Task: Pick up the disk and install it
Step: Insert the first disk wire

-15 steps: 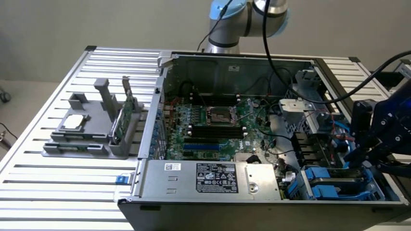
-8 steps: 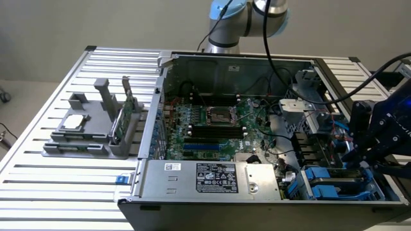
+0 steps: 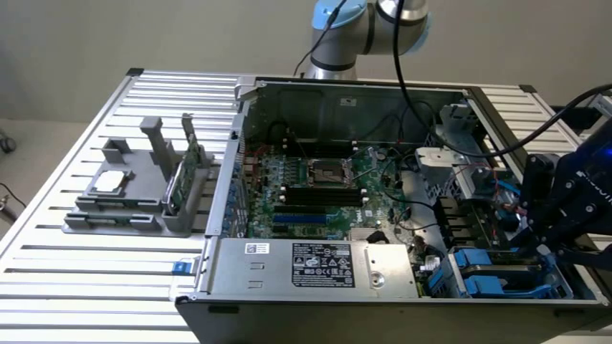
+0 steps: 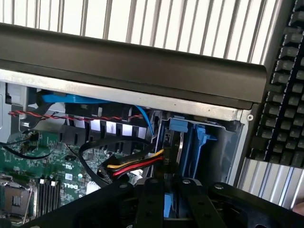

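The open computer case (image 3: 383, 208) lies on the slatted metal worktop (image 3: 86, 287), its motherboard (image 3: 316, 186) exposed and the power supply (image 3: 316, 266) along the near edge; the arm's black hand (image 3: 550, 247) is lowered into the drive-bay corner of the case, at the exterior view's right; the disk (image 3: 492, 276), silver-grey within its blue carrier frame, sits in that bay directly below the hand, a second blue carrier just beside it. From the wrist view the two black fingers (image 4: 152, 202) stand close together, narrow, with a strip of blue showing between them; whether they actually pinch the carrier I cannot tell. Above them stands the blue carrier (image 4: 192, 142) upright in its metal bay, and a bundle of yellow, red and black cables (image 4: 135, 166) runs towards it. On the worktop at the exterior view's left a grey holder (image 3: 134, 197) carries a small square silver chip (image 3: 110, 181) and a thin green card (image 3: 186, 172) standing on edge, well apart from the hand.
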Available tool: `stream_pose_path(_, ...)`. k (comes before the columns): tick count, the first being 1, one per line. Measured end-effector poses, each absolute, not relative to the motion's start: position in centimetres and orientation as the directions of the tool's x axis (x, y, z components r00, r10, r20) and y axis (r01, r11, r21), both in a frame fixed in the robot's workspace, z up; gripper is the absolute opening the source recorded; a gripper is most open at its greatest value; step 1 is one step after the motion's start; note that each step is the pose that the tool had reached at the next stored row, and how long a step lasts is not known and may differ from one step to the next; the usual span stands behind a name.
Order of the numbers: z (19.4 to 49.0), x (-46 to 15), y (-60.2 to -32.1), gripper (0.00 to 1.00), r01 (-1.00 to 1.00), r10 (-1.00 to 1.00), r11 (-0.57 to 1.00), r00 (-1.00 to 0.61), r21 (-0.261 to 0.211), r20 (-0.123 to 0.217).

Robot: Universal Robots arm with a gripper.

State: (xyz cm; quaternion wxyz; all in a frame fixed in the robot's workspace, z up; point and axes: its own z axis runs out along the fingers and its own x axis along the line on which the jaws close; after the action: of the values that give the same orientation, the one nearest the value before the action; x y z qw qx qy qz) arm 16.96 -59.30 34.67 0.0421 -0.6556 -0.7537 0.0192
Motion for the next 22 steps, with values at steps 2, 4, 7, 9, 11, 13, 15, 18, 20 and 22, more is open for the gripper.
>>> stream_pose_path(2, 34.66, 16.96, -59.31, 0.17, 0.988, 0.992, 0.122, -0.119, -0.092, 0.033)
stream_pose_path(4, 34.62, 16.96, -59.3, 0.17, 0.989, 0.994, 0.107, -0.104, -0.101, 0.032)
stream_pose_path(7, 34.41, 17.14, -59.21, 0.17, 0.99, 0.995, 0.094, -0.091, -0.106, 0.032)
stream_pose_path(9, 34.23, 17.38, -59.12, 0.17, 0.99, 0.996, 0.088, -0.084, -0.108, 0.032)
stream_pose_path(11, 34.07, 17.59, -59.04, 0.17, 0.991, 0.996, 0.081, -0.078, -0.11, 0.032)
stream_pose_path(13, 34.03, 17.63, -59.01, 0.17, 0.991, 0.997, 0.069, -0.066, -0.114, 0.032)
stream_pose_path(15, 34.02, 17.64, -59.0, 0.17, 0.991, 0.998, 0.056, -0.053, -0.121, 0.033)
stream_pose_path(18, 34.0, 17.64, -59.0, 0.17, 0.99, 0.999, 0.037, -0.032, -0.136, 0.034)
stream_pose_path(20, 34.01, 17.64, -59.0, 0.17, 0.989, 0.999, 0.024, -0.02, -0.144, 0.033)
stream_pose_path(22, 34.0, 17.72, -58.96, 0.17, 0.989, 0.999, 0.016, -0.012, -0.147, 0.032)
